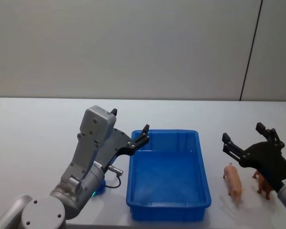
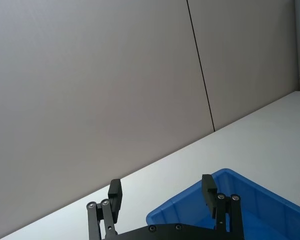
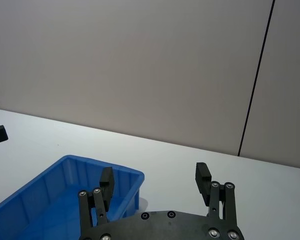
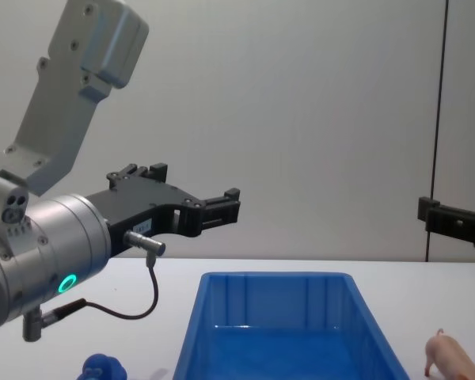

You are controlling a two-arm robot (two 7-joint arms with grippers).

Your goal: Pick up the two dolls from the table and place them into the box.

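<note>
While you look across the tabletop (image 1: 38, 129) from your left, the first thing you meet is the blue knobbly figure (image 4: 103, 368). It sits low at the near left, beside the box's left wall and under the left arm. Above it, your left hand (image 1: 129, 121) hangs in the air by the far left corner of the box, and one fingertip (image 1: 145, 130) reaches over the rim. Its fingers are spread wide apart and hold nothing; the left wrist view shows the same gap between them (image 2: 161, 192), with the blue corner beneath.

The box (image 1: 205, 176) stands in the middle of the tabletop with its long side running away from you, and the chest view shows its far wall face-on.

To the right of the box, apart from its wall, the pink pig (image 1: 233, 180) stands on its feet on the tabletop. Just beside it, farther right, is the brown four-legged animal (image 1: 263, 183), partly covered by the arm above.

Your right hand (image 1: 243, 133) hovers above those two dolls and touches neither. Its fingers are wide open and hold nothing, as the right wrist view (image 3: 155, 179) confirms.
</note>
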